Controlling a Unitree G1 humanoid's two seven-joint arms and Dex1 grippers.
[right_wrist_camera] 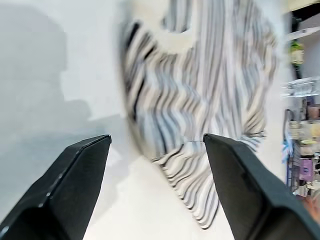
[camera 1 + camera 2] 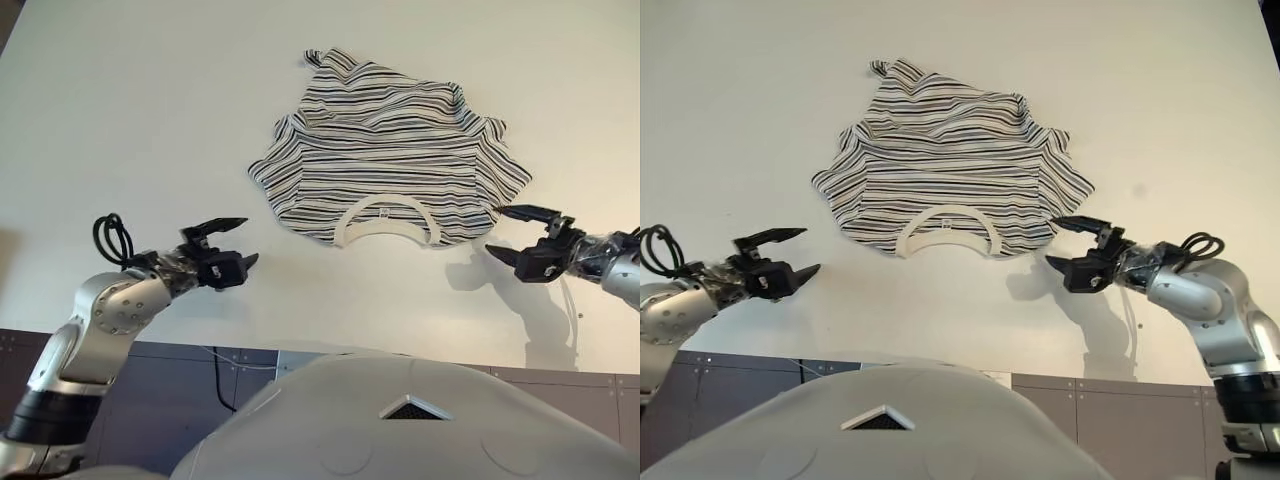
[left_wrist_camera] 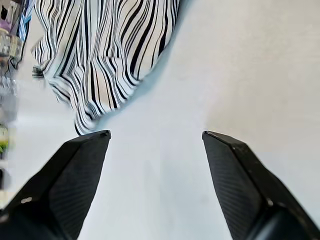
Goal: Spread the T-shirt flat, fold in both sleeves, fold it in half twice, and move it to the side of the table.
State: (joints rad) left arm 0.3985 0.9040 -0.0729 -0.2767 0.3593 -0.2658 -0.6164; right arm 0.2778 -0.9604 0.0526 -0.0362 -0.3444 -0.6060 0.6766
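T-shirt (image 2: pixel 385 150) rumpled; right tool (image 2: pixel 498 231) spread beside its edge, left tool (image 2: pixel 249 240) spread, apart

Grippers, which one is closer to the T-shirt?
The right gripper, open at the edge of the T-shirt; the left gripper, also open, sits well clear.

You see a T-shirt (image 2: pixel 390 150) striped in black, dark blue and white, with a plain off-white neckband (image 2: pixel 346 233). The table (image 2: pixel 150 120) is plain white. Your left gripper (image 2: pixel 250 240) and right gripper (image 2: pixel 497 230) are black. The left arm (image 2: pixel 115 305) is silver-grey, with a black cable (image 2: pixel 110 238).
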